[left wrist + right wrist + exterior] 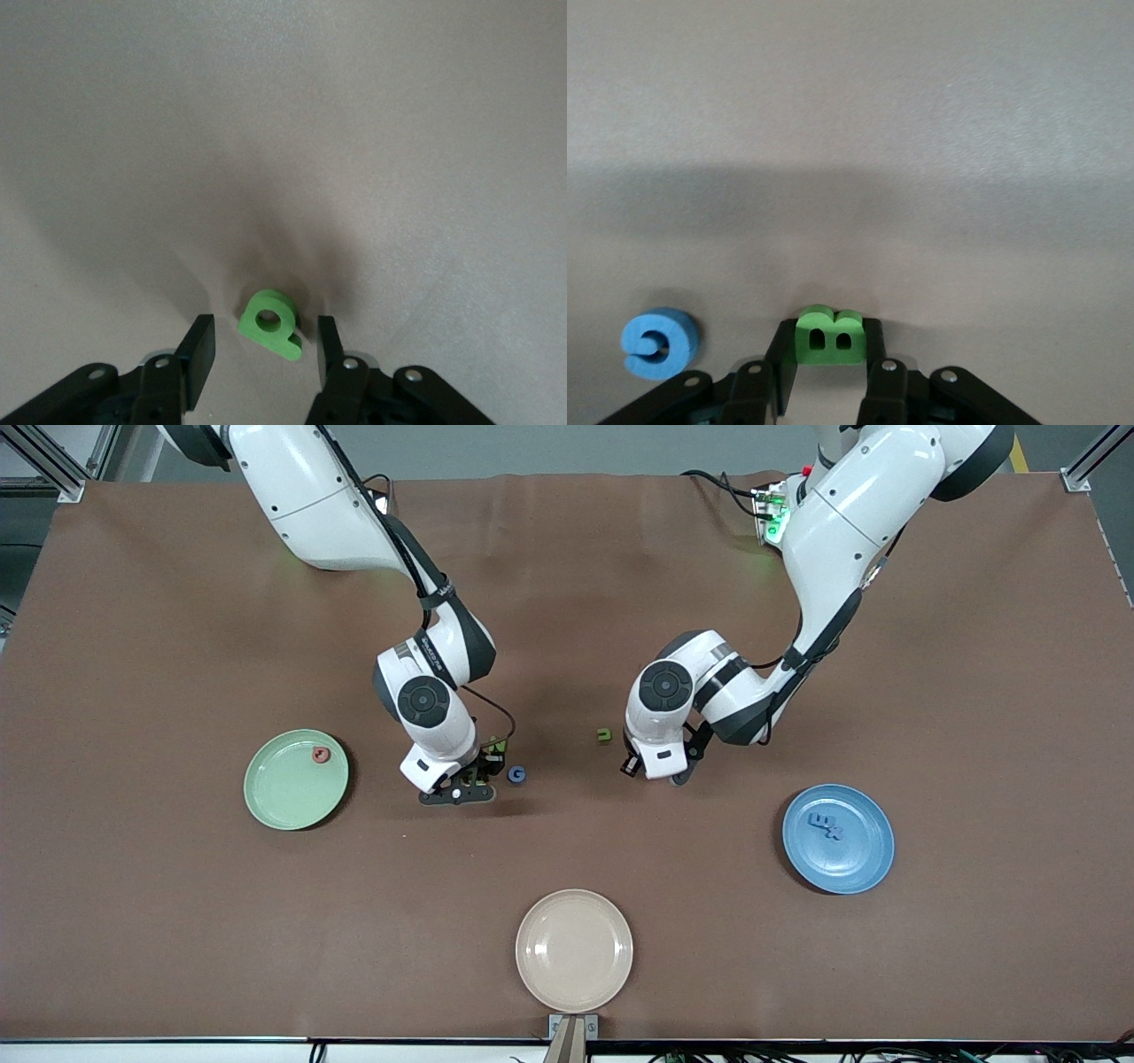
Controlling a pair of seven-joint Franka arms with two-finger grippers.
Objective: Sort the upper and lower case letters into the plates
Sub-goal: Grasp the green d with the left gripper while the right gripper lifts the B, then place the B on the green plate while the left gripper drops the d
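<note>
Right gripper (pixel 830 367) clamps green foam letter B (pixel 828 336) mid-table; left gripper (pixel 264 350), fingers apart, straddles green foam letter a (pixel 270 324).

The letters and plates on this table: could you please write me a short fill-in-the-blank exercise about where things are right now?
1. The right gripper is shut on a green letter ____.
2. The blue G lies on the ____, beside the right gripper.
3. The left gripper straddles a small ____ letter.
4. The red letter lies in the ____ plate.

Missing words: B; table; green; pale green
</note>
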